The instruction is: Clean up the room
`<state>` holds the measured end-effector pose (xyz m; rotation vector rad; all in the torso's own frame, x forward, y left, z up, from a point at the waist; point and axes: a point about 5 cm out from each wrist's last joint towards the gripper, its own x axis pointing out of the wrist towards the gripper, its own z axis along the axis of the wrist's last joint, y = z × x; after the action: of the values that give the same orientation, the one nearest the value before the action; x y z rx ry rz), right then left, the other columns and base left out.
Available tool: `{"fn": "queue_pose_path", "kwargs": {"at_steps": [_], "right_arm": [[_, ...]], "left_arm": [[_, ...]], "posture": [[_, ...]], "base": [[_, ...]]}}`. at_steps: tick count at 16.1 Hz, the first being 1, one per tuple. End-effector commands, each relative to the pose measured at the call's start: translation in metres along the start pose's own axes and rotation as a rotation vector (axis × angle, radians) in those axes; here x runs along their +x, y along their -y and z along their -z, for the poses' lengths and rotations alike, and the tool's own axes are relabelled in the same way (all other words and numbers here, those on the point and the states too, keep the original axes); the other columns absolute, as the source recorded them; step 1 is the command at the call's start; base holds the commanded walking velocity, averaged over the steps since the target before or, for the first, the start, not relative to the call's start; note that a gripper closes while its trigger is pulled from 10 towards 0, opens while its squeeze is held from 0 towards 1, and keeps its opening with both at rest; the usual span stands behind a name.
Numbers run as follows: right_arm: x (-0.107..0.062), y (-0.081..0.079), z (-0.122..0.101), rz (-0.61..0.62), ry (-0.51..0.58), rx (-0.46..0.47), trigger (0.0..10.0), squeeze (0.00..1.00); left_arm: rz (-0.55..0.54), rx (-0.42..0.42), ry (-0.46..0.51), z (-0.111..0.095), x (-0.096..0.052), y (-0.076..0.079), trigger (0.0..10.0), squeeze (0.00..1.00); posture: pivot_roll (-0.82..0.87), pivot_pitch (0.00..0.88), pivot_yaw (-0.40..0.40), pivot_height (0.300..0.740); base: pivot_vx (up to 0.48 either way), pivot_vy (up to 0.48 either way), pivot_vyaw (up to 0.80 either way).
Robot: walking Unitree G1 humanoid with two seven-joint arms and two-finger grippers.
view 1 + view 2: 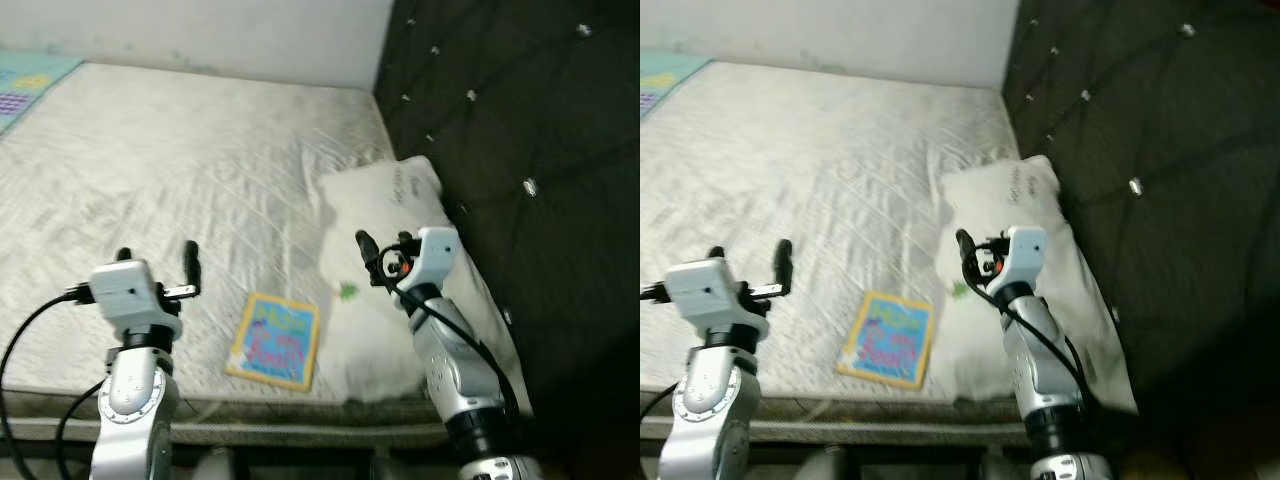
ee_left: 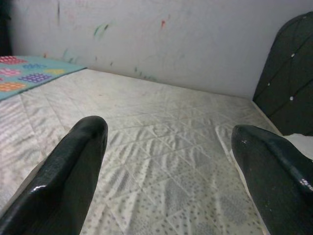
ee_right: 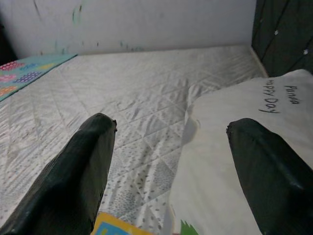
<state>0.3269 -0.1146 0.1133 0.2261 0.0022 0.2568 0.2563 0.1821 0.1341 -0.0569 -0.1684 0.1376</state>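
The book (image 1: 274,340) is seen flat at the lower centre of the mattress (image 1: 180,170), just beside the pillow (image 1: 385,250), long axis running front to back, between the spread left gripper (image 1: 157,258) and the spread, slightly nearer right gripper (image 1: 382,243).

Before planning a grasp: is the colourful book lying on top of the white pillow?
No, the book lies flat on the mattress beside the pillow, near the bed's front edge.
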Motion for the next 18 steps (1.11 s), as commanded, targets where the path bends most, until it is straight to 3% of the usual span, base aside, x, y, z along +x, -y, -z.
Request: {"fn": "queue_pose_path", "kwargs": {"at_steps": [1, 8, 16, 18], "right_arm": [[-0.004, 0.006, 0.003, 0.038, -0.001, 0.003, 10.0, 0.00], [-0.014, 0.017, 0.005, 0.115, 0.020, -0.095, 10.0, 0.00], [-0.027, 0.017, -0.005, 0.119, 0.060, -0.139, 10.0, 0.00], [-0.027, 0.017, -0.007, 0.120, 0.057, -0.139, 10.0, 0.00]], "left_arm": [[0.025, -0.019, -0.040, 0.007, -0.002, 0.003, 10.0, 0.00], [0.062, -0.079, -0.062, 0.010, -0.005, 0.007, 10.0, 0.00], [0.151, -0.166, -0.062, -0.001, -0.007, 0.031, 10.0, 0.00], [0.155, -0.164, -0.060, -0.003, -0.006, 0.031, 10.0, 0.00]], "posture": [[0.09, 0.000, -0.053, 0.740], [0.08, 0.000, -0.070, 0.740], [0.06, 0.000, -0.090, 0.740], [0.06, 0.000, -0.088, 0.740]], "base": [[0.000, 0.000, 0.00], [0.000, 0.000, 0.00], [0.000, 0.000, 0.00], [0.000, 0.293, -0.80]]}}
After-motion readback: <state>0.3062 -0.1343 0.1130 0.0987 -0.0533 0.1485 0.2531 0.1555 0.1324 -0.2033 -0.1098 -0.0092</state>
